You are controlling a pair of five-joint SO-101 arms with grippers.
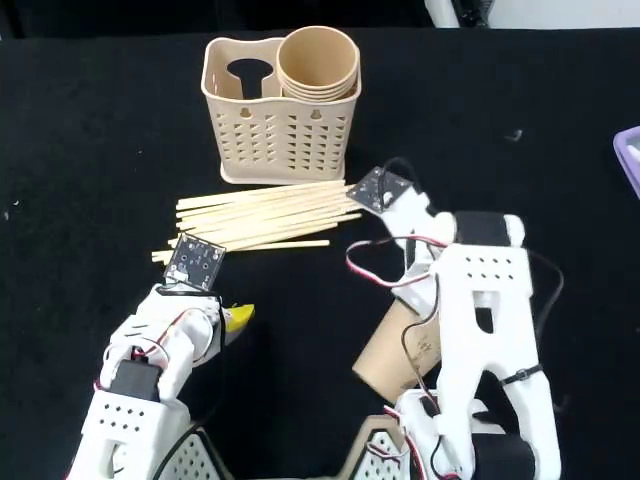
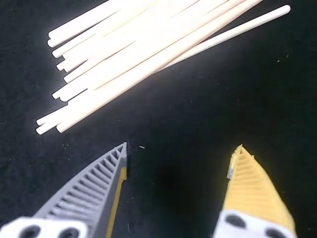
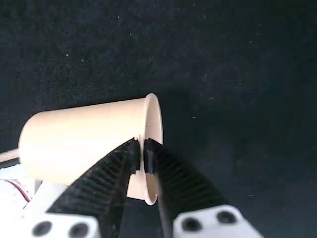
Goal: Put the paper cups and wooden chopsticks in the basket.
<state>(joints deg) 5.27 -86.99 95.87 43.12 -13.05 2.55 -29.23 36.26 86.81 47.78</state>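
Paper cups are in two places. One loose cup [image 3: 84, 144] is tipped on its side near the front, a bit to the right, under the right arm. The right gripper [image 3: 140, 148] has its two black fingers squeezed onto the rim of that cup. I cannot tell if the cup touches the table [image 1: 80, 150] or hangs just above it.

A stack of cups [image 1: 318, 60] stands in the right half of the basket [image 1: 270, 140], which sits at the far side of the table, in the middle.

The chopsticks [image 2: 138, 54] lie in a loose bunch on the black table, just in front of the basket. They point mostly left to right, with a few ends sticking out.

The left gripper [image 2: 181, 148] is at the near left, just on the near side of the bunch. Its grey finger and yellow finger are spread wide apart with nothing between them.

A purple thing [image 1: 630, 150] peeks in at the far right edge.
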